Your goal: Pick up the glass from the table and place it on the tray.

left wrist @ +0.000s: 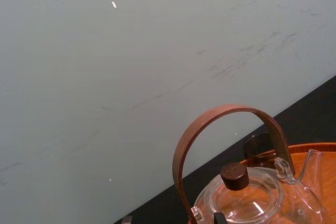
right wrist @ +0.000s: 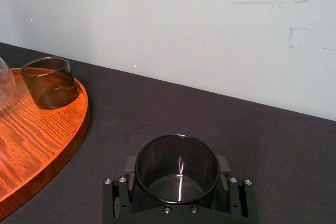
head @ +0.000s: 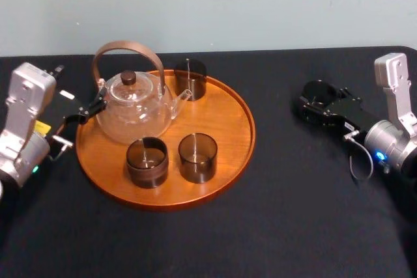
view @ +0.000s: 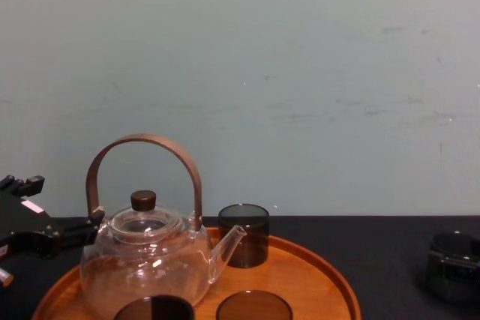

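Right claw (right wrist: 178, 199): closed around glass (right wrist: 177, 167), right of tray (head: 225, 131).
Left claw (head: 83, 112): beside tray's left rim; open.

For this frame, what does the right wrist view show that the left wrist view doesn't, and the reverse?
Right wrist, not left wrist: a dark glass gripped in the right end effector, off the tray. Left wrist, not right wrist: the teapot's handle and lid knob. Both: the tray, the back glass standing on it, the black table and the wall.
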Action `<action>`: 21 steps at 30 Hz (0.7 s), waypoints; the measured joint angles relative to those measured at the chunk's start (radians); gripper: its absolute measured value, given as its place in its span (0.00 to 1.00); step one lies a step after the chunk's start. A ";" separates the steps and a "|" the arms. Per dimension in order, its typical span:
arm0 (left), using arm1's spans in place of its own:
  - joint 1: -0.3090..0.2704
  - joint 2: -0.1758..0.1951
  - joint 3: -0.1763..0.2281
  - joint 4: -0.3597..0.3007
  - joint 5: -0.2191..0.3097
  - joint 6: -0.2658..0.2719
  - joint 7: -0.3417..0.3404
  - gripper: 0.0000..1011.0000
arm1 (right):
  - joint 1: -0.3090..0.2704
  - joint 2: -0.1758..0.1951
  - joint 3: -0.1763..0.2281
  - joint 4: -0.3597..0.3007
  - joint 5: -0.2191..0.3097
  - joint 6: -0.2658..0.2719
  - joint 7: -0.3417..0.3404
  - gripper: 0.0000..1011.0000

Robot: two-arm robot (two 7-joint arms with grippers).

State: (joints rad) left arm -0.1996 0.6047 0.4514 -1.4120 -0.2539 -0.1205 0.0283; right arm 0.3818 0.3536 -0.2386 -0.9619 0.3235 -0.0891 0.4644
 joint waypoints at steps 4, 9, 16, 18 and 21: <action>0.000 0.000 0.000 0.000 0.000 0.000 0.000 1.00 | 0.000 0.000 0.000 0.000 0.000 0.000 0.000 0.89; 0.000 0.000 0.000 0.000 0.000 0.000 0.000 1.00 | 0.002 0.000 0.000 0.001 0.004 0.002 0.007 0.89; 0.000 0.000 0.000 0.000 0.000 0.000 0.000 1.00 | 0.014 -0.007 -0.005 -0.003 0.029 0.024 0.044 0.89; 0.000 0.000 0.000 0.000 0.000 0.000 0.000 1.00 | 0.016 -0.008 -0.009 -0.009 0.034 0.032 0.048 0.89; 0.000 0.000 0.000 0.000 0.000 0.000 0.000 1.00 | 0.017 -0.008 -0.015 -0.020 0.038 0.040 0.050 0.90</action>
State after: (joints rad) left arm -0.1995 0.6047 0.4514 -1.4120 -0.2539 -0.1205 0.0283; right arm 0.3983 0.3453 -0.2537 -0.9824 0.3616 -0.0486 0.5142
